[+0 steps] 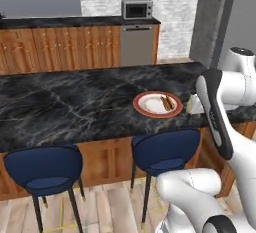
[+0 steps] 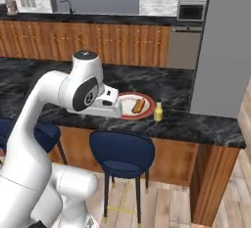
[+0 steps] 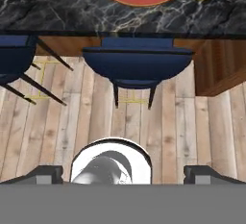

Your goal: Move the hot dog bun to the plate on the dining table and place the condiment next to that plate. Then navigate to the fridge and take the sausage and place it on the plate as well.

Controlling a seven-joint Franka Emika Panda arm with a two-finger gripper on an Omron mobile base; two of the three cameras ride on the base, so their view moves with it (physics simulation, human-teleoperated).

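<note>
The dining table (image 1: 75, 109), a long black marble tabletop with white veins, runs across the scene, with two blue stools (image 1: 165, 152) tucked under its near edge. Behind it stand a wooden cabinet run with a steel dishwasher (image 1: 136, 44) and a microwave (image 1: 137, 9), and a tall grey panel to the right that may be the fridge (image 2: 223, 51), though I cannot tell for sure. The plate (image 2: 126, 111) with the red-orange rim sits close to the tabletop's near edge, within easy reach of the arm, and the hot dog bun (image 2: 138, 105) lies on its white centre, so that step looks done. The condiment (image 2: 158, 111) stands upright just beside the plate on its right, as the task asks. The gripper (image 3: 123, 172) is pulled back off the tabletop, looking down at the wooden floor and a stool, its fingers (image 3: 48, 174) spread wide and empty. By my judgement the drive to the fridge for the sausage is what remains.
</note>
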